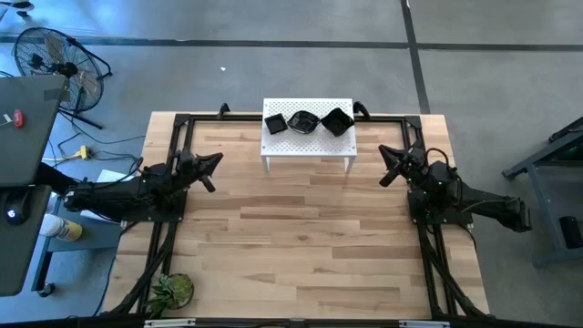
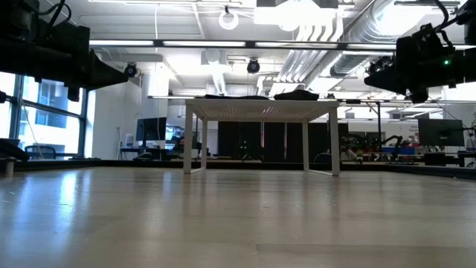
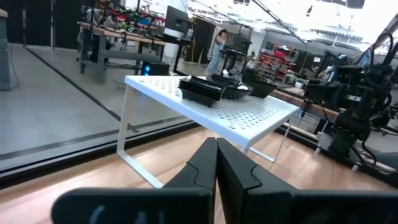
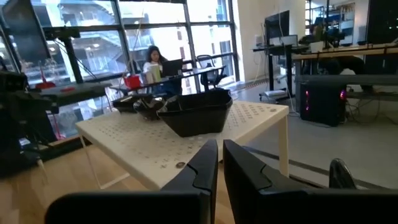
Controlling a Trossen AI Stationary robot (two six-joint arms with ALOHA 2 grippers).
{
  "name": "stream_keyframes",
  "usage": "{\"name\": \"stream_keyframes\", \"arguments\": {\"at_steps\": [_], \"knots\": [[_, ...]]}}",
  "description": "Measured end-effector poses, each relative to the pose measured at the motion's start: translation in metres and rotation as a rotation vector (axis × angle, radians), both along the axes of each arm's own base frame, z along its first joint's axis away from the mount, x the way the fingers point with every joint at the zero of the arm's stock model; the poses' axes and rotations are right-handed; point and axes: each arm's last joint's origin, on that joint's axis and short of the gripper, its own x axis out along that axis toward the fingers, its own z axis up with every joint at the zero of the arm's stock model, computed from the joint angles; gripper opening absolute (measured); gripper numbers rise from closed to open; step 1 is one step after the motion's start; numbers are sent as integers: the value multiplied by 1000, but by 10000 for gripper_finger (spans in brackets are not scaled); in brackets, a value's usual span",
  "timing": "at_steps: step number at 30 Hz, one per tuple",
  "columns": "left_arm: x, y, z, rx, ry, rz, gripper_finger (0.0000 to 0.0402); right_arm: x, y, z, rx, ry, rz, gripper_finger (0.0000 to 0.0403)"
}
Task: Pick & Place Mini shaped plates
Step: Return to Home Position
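In the overhead view the left arm [image 1: 118,193] lies low across the left-centre of the frame, its forearm running rightward and slightly upward, ending in the left pincer [image 1: 212,166], which points toward the upper middle. The right arm [image 1: 465,202] mirrors it at right-centre, folded back with the right pincer [image 1: 389,165] aimed up and to the left. From table height both arms hang raised at the upper corners of the frame. In the wrist views the left pincer [image 3: 216,163] has its dark fingers pressed together, and the right pincer [image 4: 221,163] has its fingers drawn in to a hairline seam, neither holding anything.
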Motion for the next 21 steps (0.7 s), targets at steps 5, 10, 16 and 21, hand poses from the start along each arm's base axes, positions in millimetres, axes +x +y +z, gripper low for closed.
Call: {"name": "stream_keyframes", "arguments": {"at_steps": [5,10,16,21], "knots": [[0,0,0,5,5,-10,1,0,0,0,-5,3,-3,21],[0,0,0,8,9,-10,1,-2,-2,0,20,-11,-87,21],[0,0,0,30,25,-6,1,-5,-4,-1,34,-15,-219,21],[0,0,0,29,25,-5,1,-4,-4,-1,35,-15,-211,21]]}}
